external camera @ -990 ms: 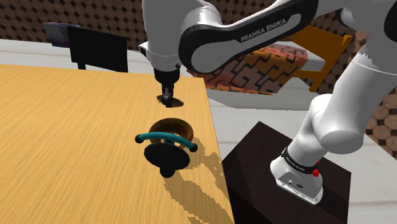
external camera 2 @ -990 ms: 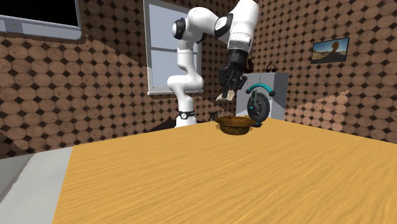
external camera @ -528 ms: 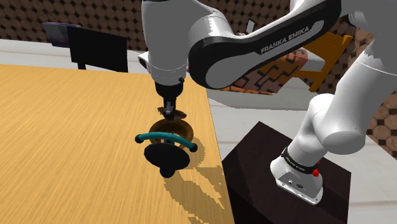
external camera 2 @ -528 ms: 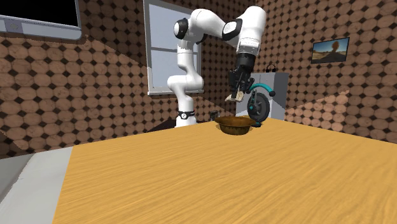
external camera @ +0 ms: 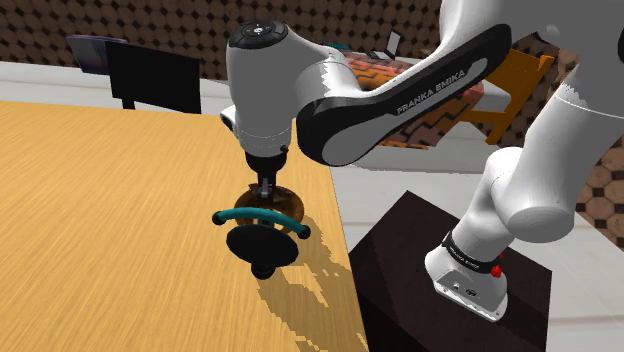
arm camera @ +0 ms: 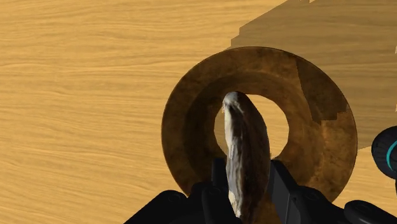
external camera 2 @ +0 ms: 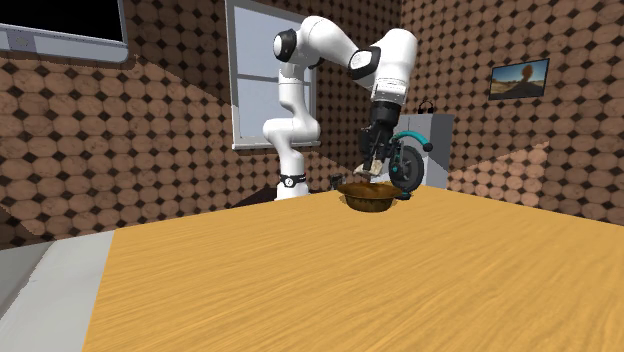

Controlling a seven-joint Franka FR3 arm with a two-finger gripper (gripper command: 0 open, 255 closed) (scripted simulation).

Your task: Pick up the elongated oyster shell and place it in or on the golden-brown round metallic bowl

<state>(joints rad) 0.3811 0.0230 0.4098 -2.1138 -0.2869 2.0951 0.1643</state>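
My black gripper (arm camera: 247,191) is shut on the elongated oyster shell (arm camera: 245,149), a grey-brown ridged shell that sticks out past the fingertips. The shell hangs right over the hollow of the brown round bowl (arm camera: 191,127), its tip pointing into the bowl's middle. In the shoulder view the gripper (external camera: 265,186) hangs straight down onto the bowl (external camera: 290,206) near the table's edge. From the second exterior view the pale shell (external camera 2: 369,172) reaches the rim of the bowl (external camera 2: 368,196) below the gripper (external camera 2: 373,162).
A black object with a teal arched band (external camera: 258,240) stands right beside the bowl, also close to the gripper in the second exterior view (external camera 2: 405,165). The wooden table (external camera: 120,230) ends just past the bowl. The dark stand (external camera: 430,290) lies beyond that edge.
The gripper, still holding the shell, has come down to right above the bowl, with the shell now at the rim.
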